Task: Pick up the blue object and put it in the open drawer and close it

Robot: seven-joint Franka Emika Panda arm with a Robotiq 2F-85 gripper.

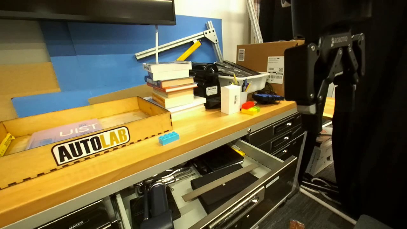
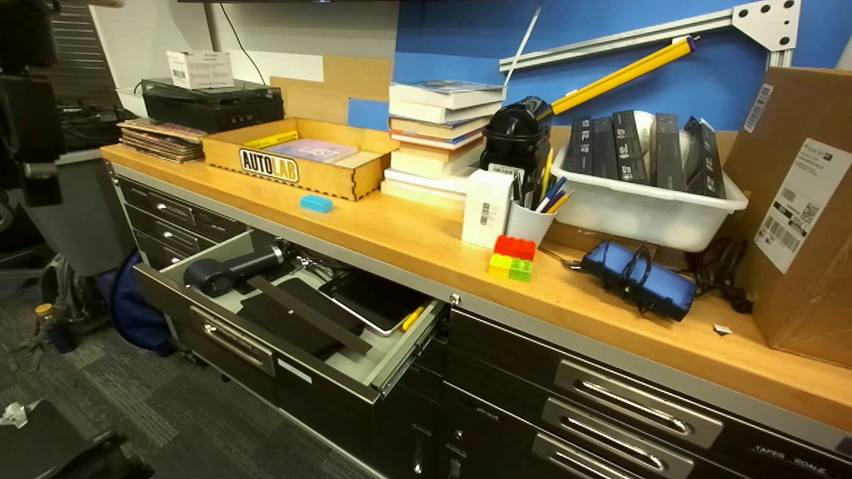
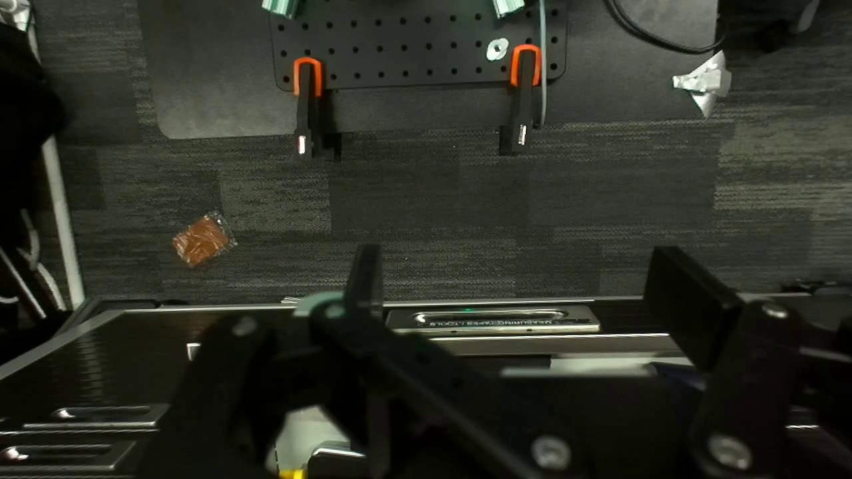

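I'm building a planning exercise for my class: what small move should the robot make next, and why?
I'd probably shift the claw to above the blue block: its jaws stand apart and hold nothing, the block lies on the bench outside the wrist view, and the drawer is already open.

Wrist view downward; exterior views share drawer [image 2: 326, 382].

One light-blue block [image 1: 169, 138], one open drawer [image 2: 333, 396], two fingers [image 3: 692, 306], two orange-tipped clamps [image 3: 524, 96], one wooden tray [image 2: 373, 174]
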